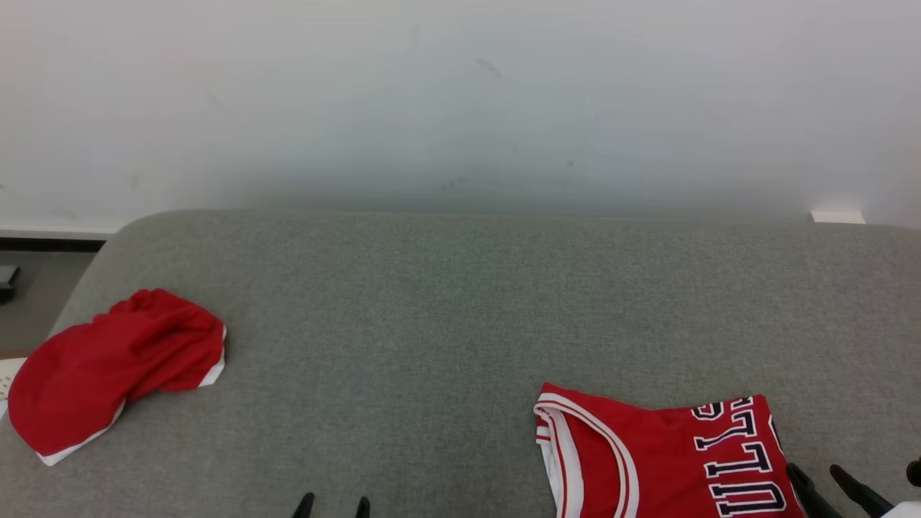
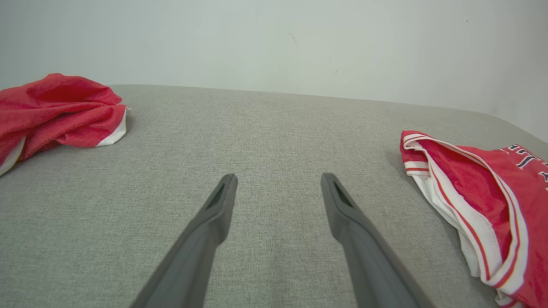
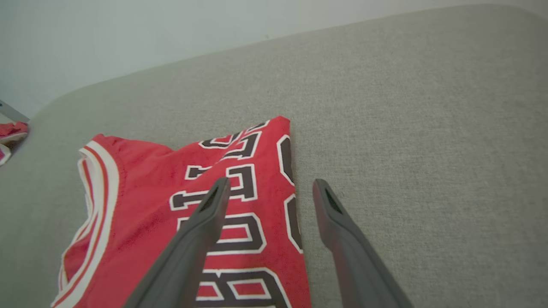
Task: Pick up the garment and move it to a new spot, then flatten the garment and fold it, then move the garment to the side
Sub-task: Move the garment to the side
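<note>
A folded red jersey (image 1: 647, 460) with white trim and dark lettering lies flat at the near right of the grey table (image 1: 446, 302). It also appears in the left wrist view (image 2: 479, 188) and the right wrist view (image 3: 145, 192). My right gripper (image 1: 813, 469) (image 3: 270, 181) is open and holds nothing. It hovers over the jersey's right edge, one finger above the lettering and the other above bare table. At the bottom edge, left of the jersey, my left gripper (image 1: 333, 508) (image 2: 279, 176) is open over bare table with nothing in it.
A crumpled red garment (image 1: 108, 367) (image 2: 55, 111) with white trim lies at the table's left edge. A pale wall runs behind the table. A small white object (image 1: 837, 216) sits at the back right. Floor and a dark object (image 1: 7, 277) show past the left edge.
</note>
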